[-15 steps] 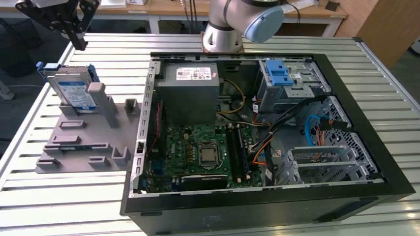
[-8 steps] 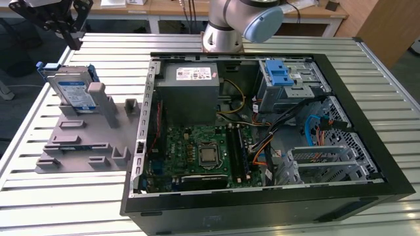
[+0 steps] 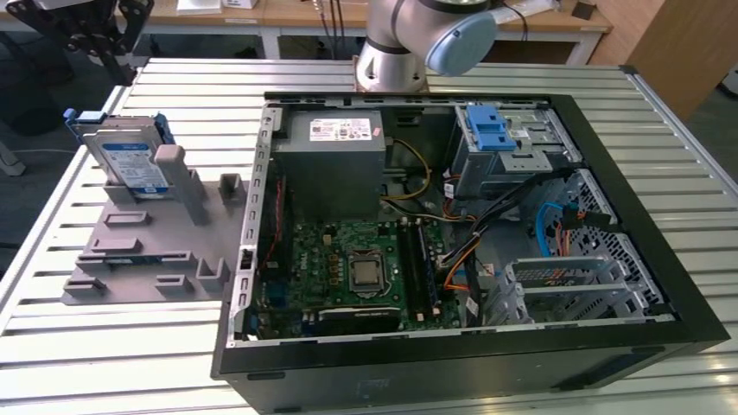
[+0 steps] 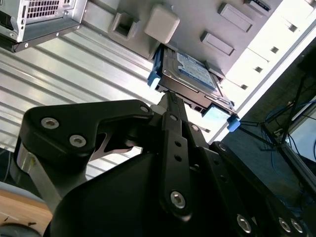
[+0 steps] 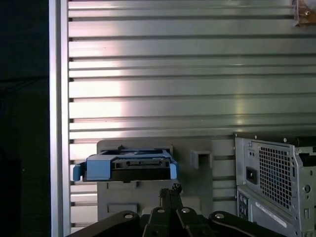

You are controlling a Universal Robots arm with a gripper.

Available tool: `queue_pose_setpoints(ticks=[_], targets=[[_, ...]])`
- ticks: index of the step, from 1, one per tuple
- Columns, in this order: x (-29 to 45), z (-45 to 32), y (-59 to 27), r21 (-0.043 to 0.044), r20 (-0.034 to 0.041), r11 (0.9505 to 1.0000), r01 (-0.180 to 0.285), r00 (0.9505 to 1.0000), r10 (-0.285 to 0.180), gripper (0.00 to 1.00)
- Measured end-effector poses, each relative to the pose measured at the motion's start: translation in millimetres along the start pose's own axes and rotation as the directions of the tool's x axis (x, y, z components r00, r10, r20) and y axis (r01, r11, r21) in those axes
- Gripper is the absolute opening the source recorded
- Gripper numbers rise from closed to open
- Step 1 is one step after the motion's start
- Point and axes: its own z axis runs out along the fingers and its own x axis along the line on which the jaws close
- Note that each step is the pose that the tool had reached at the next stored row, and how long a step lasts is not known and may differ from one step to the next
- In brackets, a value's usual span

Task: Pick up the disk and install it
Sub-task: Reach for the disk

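On the exterior view's left, the disk (image 3: 124, 160) stands on edge in a grey holder (image 3: 138, 255) that lies on the slatted tabletop (image 3: 116, 346), just beside the open computer case (image 3: 461, 372); the claw (image 3: 112, 62) hangs above and beyond the disk, apart from it; inside the case the drive cage (image 3: 524, 151) with its blue latch (image 3: 490, 130) sits next to the grey power supply (image 3: 334, 156). In the second wrist view the claw (image 4: 169, 95) points toward the disk (image 4: 190, 74), whose blue carrier frames the silver body; the two fingers lie pressed together with nothing between them, and whether their tips touch the carrier I cannot tell from this angle. In the first wrist view the claw (image 5: 170, 190) again looks closed and empty, lined up roughly with the disk (image 5: 126, 167), which is seen edge-on in the holder (image 5: 192, 148); a corner of the case (image 5: 274, 173) is near by. As I judge it, the task is at its very beginning; the disk is not yet gripped or lifted and rests outside the case, so both the picking up and the installing are left to do; the claw is merely near its target, and shut as it is it cannot take the carrier.
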Motion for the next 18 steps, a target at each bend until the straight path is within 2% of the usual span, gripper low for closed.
queue_pose_setpoints(ticks=[18], targets=[[30.1,2.6,1.0,0.0001,-0.0017,1.0,0.0,1.0,0.0,0.11]])
